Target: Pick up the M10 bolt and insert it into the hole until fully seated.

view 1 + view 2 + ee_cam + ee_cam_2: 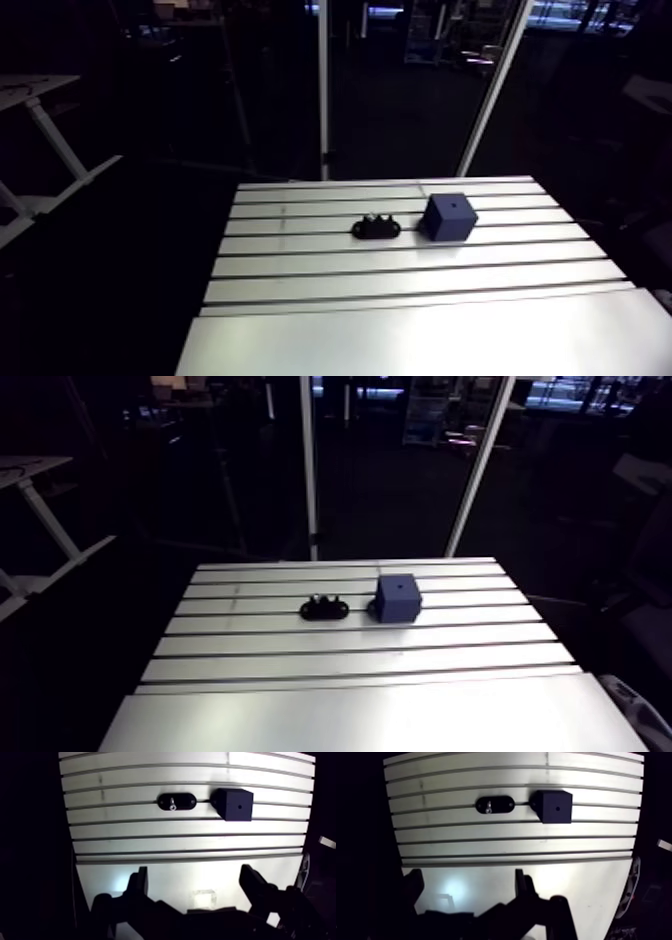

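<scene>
brushed, shiny metal table (400,330); matt dark-blue block (449,217).

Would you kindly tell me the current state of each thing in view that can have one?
bolt: sitting in the black holder, not yet picked up.
blue block: resting on the table, its hole empty.
gripper: open, fingers apart, holding nothing.

Black gripper (194,876), two dark blocky fingers (137,884), angular jointed links
</scene>
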Available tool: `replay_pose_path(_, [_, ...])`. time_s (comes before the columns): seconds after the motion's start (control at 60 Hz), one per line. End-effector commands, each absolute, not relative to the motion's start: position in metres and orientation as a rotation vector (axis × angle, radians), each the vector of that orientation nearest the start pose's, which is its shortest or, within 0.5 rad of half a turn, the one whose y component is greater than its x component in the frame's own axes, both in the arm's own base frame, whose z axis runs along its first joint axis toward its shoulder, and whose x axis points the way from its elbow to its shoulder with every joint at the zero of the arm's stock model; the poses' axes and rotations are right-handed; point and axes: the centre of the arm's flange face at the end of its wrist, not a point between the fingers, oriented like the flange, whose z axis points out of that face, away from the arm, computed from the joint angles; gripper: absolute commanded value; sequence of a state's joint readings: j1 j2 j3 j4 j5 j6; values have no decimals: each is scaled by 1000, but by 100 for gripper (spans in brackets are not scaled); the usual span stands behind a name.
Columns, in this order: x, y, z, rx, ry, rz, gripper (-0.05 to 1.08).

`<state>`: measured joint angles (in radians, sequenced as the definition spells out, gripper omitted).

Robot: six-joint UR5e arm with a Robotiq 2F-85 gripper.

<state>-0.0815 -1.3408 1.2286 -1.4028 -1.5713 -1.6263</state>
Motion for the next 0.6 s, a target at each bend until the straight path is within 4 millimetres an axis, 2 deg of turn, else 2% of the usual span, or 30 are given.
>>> replay_pose_path(0.017, [-590,-85,517,39,3088,-2,1])
replay_pose_path(0.6, [-593,-86,515,39,3087,-7,1])
